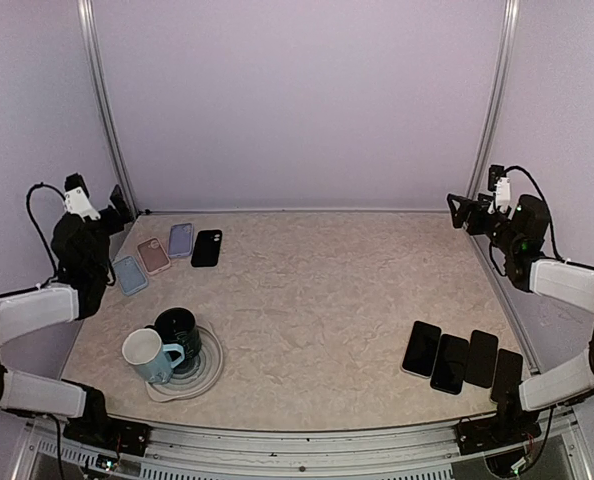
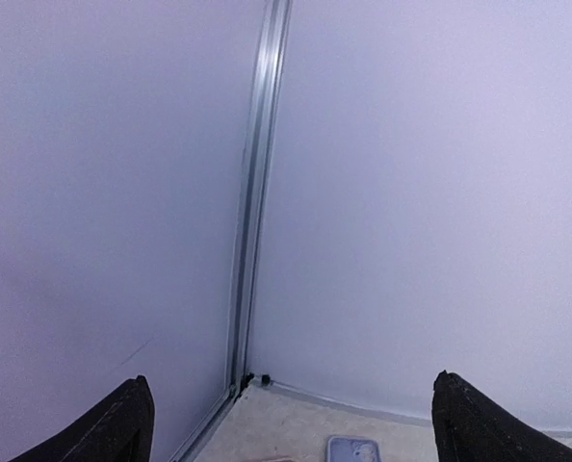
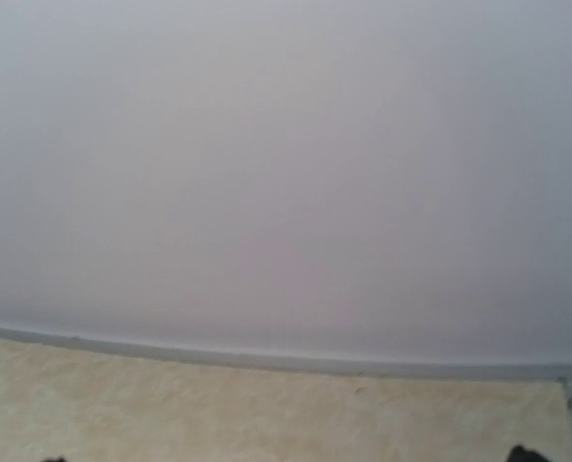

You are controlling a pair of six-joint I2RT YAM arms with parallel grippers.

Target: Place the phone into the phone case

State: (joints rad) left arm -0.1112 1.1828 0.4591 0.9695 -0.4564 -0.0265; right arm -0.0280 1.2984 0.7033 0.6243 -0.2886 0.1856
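Several dark phones [image 1: 449, 362] lie side by side at the table's front right. Several phone cases lie in a row at the back left: blue [image 1: 129, 275], pink [image 1: 154, 255], lavender [image 1: 181, 240] and black [image 1: 206, 248]. My left gripper [image 1: 119, 208] hangs raised over the left edge beside the cases, open and empty. In the left wrist view its gripper [image 2: 291, 383] faces the back corner, with the lavender case [image 2: 353, 449] just below. My right gripper [image 1: 462, 212] is raised at the back right, open and empty, far behind the phones. In the right wrist view the fingertips [image 3: 527, 453] barely show.
A pale blue mug [image 1: 149, 355] and a dark mug [image 1: 180, 328] stand on a grey round tray [image 1: 214, 368] at the front left. Purple walls with metal corner posts [image 1: 107, 110] close in the table on three sides.
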